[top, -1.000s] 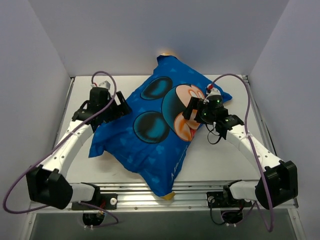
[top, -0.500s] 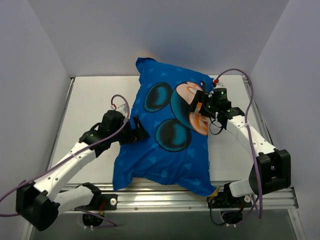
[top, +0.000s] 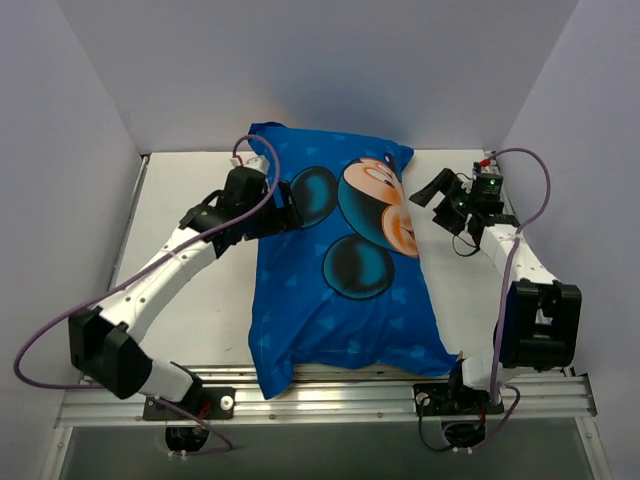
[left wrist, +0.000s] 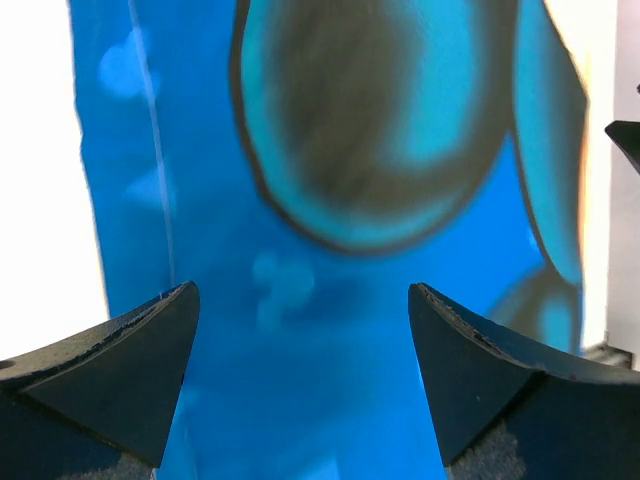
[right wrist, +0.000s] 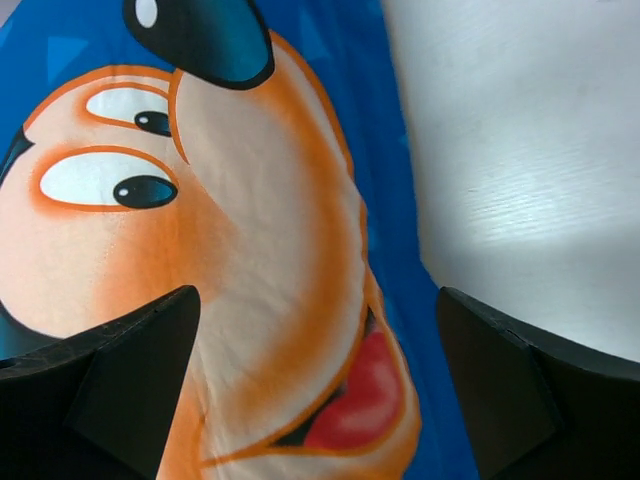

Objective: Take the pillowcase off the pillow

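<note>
One blue pillowcase [top: 340, 290] lies on the surface [top: 455, 295]; I see the left pincer [top: 284, 211] released over its left edge, the right pincer [top: 439, 197] released just beside its right edge.

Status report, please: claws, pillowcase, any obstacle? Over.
Left claw open over pillowcase left edge. Right claw open, beside right edge. Pillowcase still on, blue side up. Nothing in the way.

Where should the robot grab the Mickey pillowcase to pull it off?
Probably the far left corner of the pillowcase, coming in from the left with the open left gripper nearby. The middle looks plump and smooth, with nothing to pinch, while the corners taper thin. The open end isn't visible.
</note>
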Robot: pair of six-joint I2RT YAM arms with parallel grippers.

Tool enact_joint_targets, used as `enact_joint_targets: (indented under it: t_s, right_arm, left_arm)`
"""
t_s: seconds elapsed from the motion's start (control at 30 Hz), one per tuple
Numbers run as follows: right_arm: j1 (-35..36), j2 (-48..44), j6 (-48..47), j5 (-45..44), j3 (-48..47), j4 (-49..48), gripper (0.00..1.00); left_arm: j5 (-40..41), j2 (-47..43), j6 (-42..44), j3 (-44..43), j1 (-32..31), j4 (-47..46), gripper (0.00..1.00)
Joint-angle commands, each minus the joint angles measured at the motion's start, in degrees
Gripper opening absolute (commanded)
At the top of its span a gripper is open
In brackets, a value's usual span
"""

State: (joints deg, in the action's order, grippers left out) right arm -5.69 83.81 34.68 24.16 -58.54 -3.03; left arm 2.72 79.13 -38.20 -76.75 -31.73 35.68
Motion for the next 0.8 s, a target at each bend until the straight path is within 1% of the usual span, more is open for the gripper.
enact_joint_targets:
  t_s: [0.0,0.07,0.1,0.13,0.2,0.23,0.3,0.37,0.4,0.43,0.47,0.5,0.53,0.67,0.7,0.73,0.77]
  right_arm:
    - [0.9,5.2,5.5,8.1,1.4,-8.6,1.00]
    - [1.5,8.3,6.5,10.1,1.8,-10.7,1.00]
    - [3.0,9.3,6.4,10.5,1.7,-11.2,1.00]
    - [3.8,10.7,6.0,11.0,1.4,-11.5,1.00]
    - [5.3,12.1,5.2,12.2,1.2,-12.4,1.00]
    - [7.7,13.5,4.7,12.7,1.2,-13.4,1.00]
    - [9.0,14.9,4.7,15.2,2.1,-15.2,1.00]
    - [10.4,15.8,4.3,16.4,2.5,-16.8,0.82]
    - [10.8,15.7,4.3,17.9,2.5,-17.4,0.68]
    - [11.5,14.8,4.1,18.5,2.4,-17.8,0.31]
    - [11.8,14.2,3.3,18.6,1.9,-17.1,0.14]
    - [12.1,13.3,2.7,18.7,0.1,-16.0,0.04]
    - [12.5,11.3,1.8,18.7,-1.3,-12.3,0.00]
    - [15.5,5.4,-2.6,15.9,-11.8,-2.1,0.00]
    - [16.0,4.4,-3.6,15.5,-14.3,-0.8,0.00]
    - [16.5,2.8,-4.0,14.6,-18.9,1.7,0.00]
    - [16.9,2.2,-4.2,14.1,-21.3,2.8,0.00]
  left_arm:
    - [-0.4,6.7,2.2,-3.3,0.7,-3.7,0.94]
    - [0.4,8.7,1.5,-2.0,1.5,-4.2,0.94]
    - [0.4,10.1,0.1,-0.8,1.9,-4.8,0.94]
    - [-0.3,10.5,-0.6,3.0,2.5,-5.6,0.94]
    - [-2.0,11.0,-2.5,7.5,3.9,-8.9,0.94]
    - [-2.5,11.7,-3.0,11.8,4.3,-9.9,0.94]
    - [-4.3,12.4,-4.2,15.4,4.8,-12.6,0.94]
    - [-5.4,13.6,-4.7,19.1,5.0,-14.6,0.94]
    - [-5.9,14.4,-4.8,20.0,4.8,-15.3,0.94]
    - [-6.1,14.7,-5.0,20.8,4.8,-16.7,0.94]
    - [-6.3,15.1,-5.0,21.9,4.7,-17.3,0.94]
    - [-6.8,15.4,-5.1,22.2,4.7,-17.9,0.94]
    - [-6.9,16.2,-5.2,22.2,4.5,-18.6,0.94]
    - [-7.1,18.5,-5.1,18.2,2.9,-21.6,0.94]
    - [-7.3,19.7,-5.1,14.7,2.5,-21.7,0.94]
    - [-7.8,20.4,-5.3,12.8,2.3,-22.0,0.94]
    - [-8.1,21.1,-5.4,10.5,1.6,-22.1,0.94]
